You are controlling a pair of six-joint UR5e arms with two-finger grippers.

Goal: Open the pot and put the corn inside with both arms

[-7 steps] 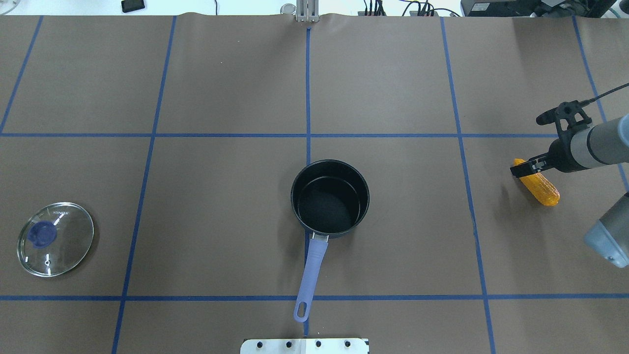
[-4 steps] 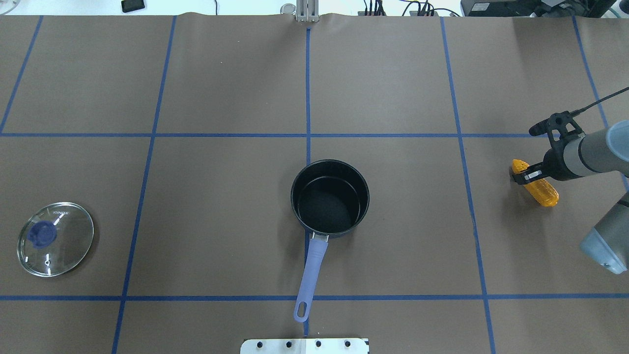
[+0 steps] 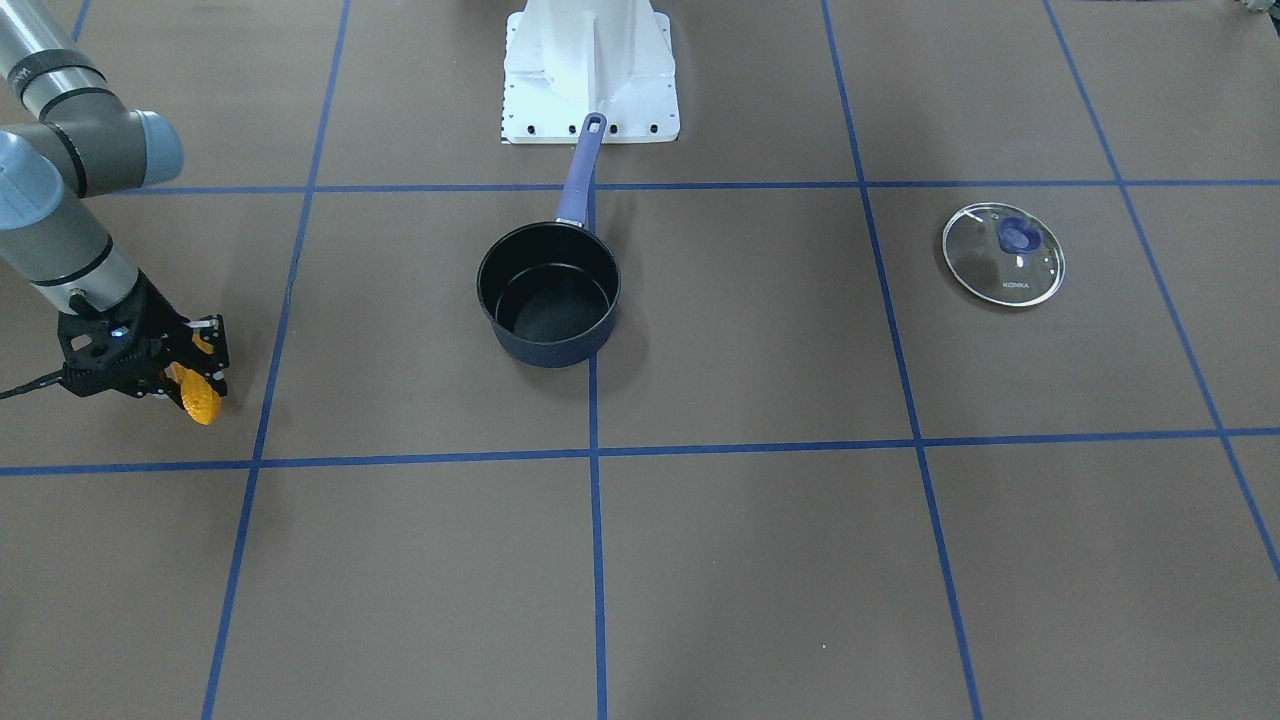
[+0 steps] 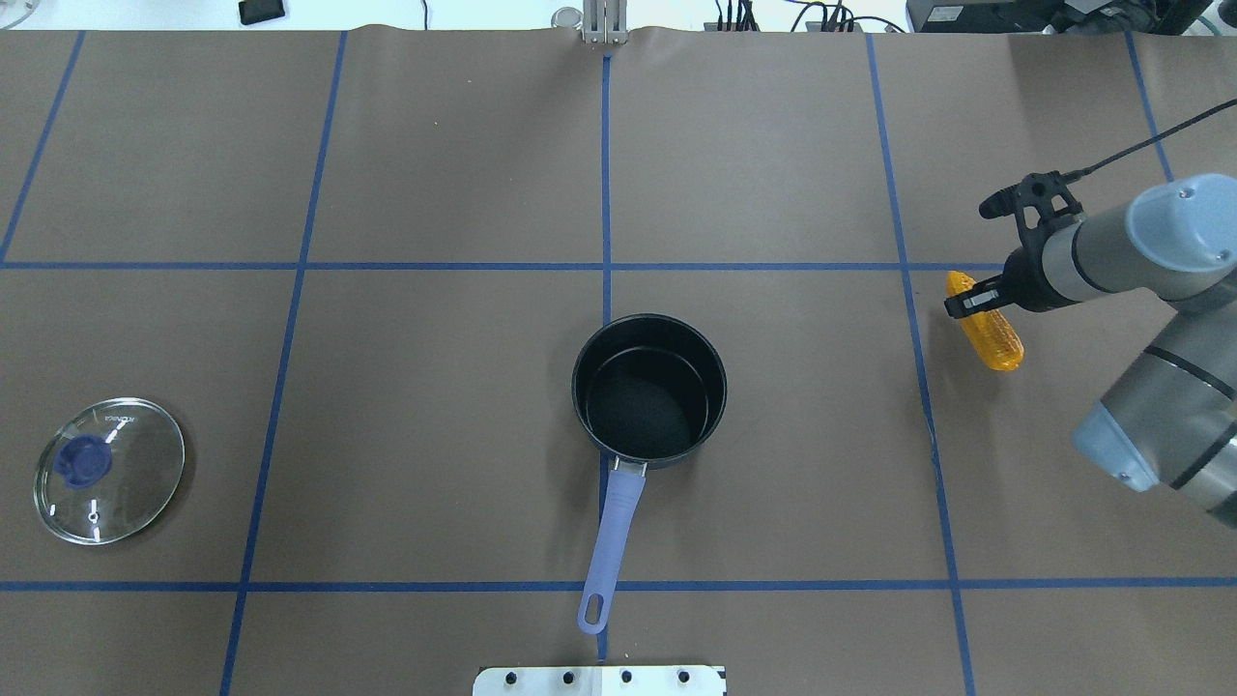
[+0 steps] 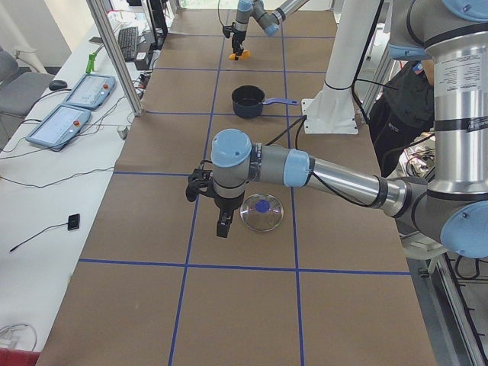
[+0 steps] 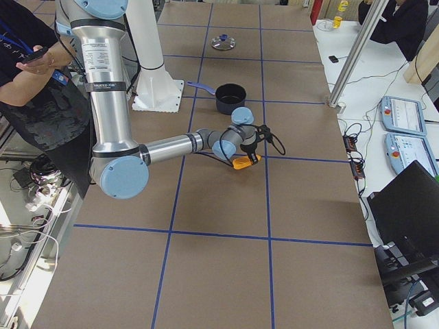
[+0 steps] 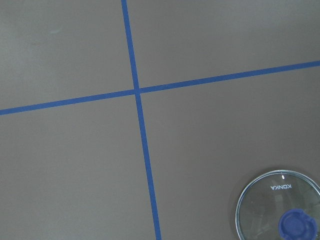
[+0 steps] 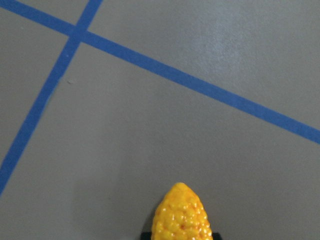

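The dark pot [image 4: 648, 390] with a purple handle stands open at the table's middle. Its glass lid [image 4: 108, 470] with a blue knob lies flat on the table at the far left. My right gripper [image 4: 969, 302] is shut on the orange-yellow corn [image 4: 986, 324] near its tapered end and holds it close to the table, to the right of the pot. The corn tip shows in the right wrist view [image 8: 181, 212]. My left gripper [image 5: 223, 225] shows only in the exterior left view, hanging beside the lid [image 5: 261, 212]; I cannot tell whether it is open or shut.
The white base mount [image 3: 590, 70] stands behind the pot's handle. Blue tape lines [image 4: 606, 184] divide the brown table cover. A person [image 6: 31, 65] stands by the robot's base. Control tablets [image 5: 76, 103] lie on a side bench.
My right gripper has closed on the corn, moving it away from the robot and a little toward the pot. Pot and lid have not moved.
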